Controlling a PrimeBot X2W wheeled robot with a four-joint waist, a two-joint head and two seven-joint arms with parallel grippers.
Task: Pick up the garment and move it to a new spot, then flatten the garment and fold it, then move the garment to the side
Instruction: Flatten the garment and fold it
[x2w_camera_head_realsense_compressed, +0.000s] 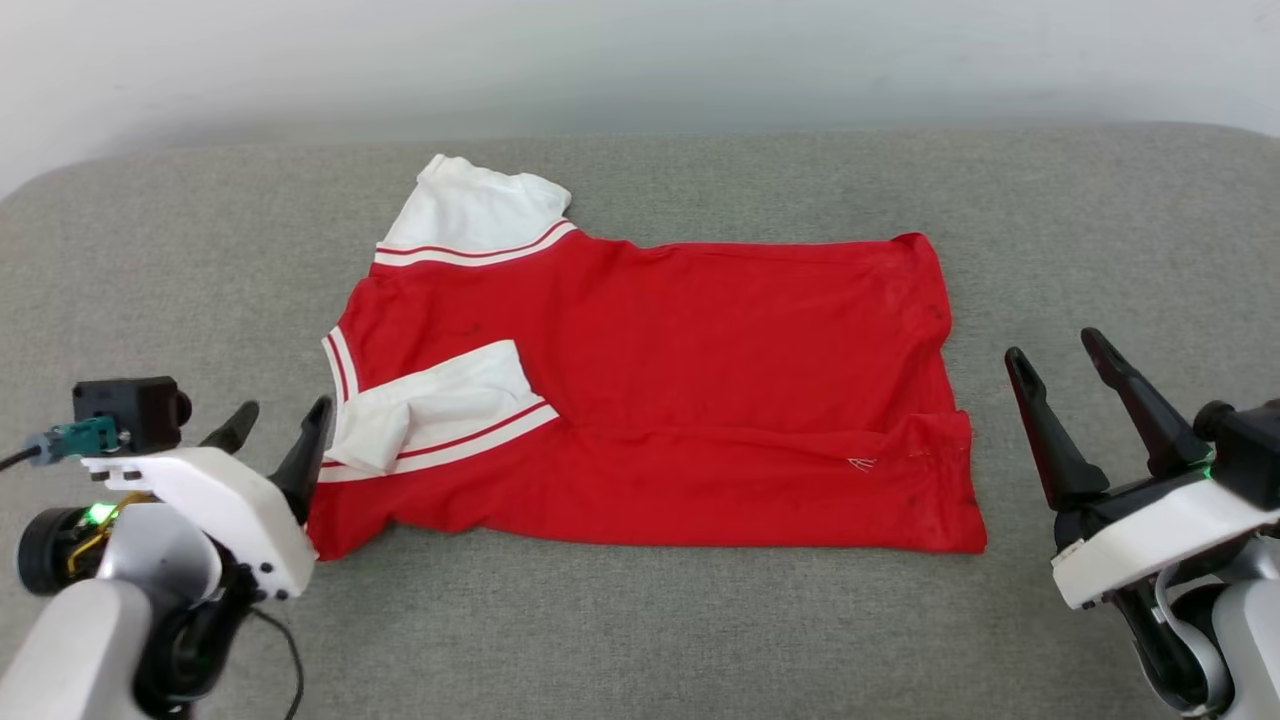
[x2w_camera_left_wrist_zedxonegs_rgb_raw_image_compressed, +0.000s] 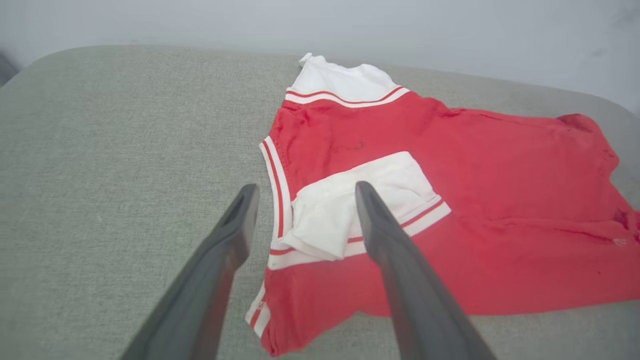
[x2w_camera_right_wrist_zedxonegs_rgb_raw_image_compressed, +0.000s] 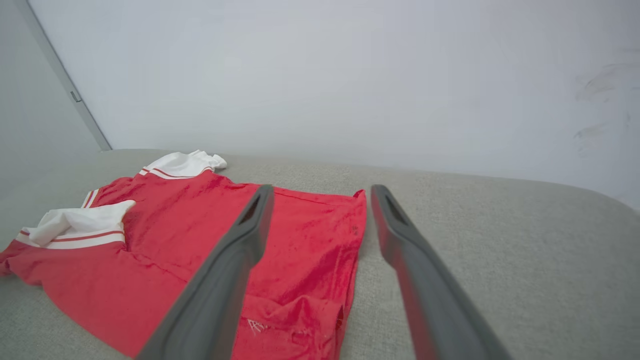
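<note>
The garment (x2w_camera_head_realsense_compressed: 680, 400) lies folded mid-frame on a grey cushion (x2w_camera_head_realsense_compressed: 640, 640), flanked by the left gripper (x2w_camera_head_realsense_compressed: 283, 408) lower left and right gripper (x2w_camera_head_realsense_compressed: 1053, 346) lower right, both open and empty.

- My left gripper (x2w_camera_head_realsense_compressed: 283, 408) sits low at my left side, its two dark fingers spread apart, with nothing between them.
- My right gripper (x2w_camera_head_realsense_compressed: 1053, 345) stands at my right side, fingers parted wide, tips tilted up and a little leftward, empty.
- My left forearm (x2w_camera_head_realsense_compressed: 70, 650) and right forearm (x2w_camera_head_realsense_compressed: 1250, 620) rise from the lower corners.
</note>
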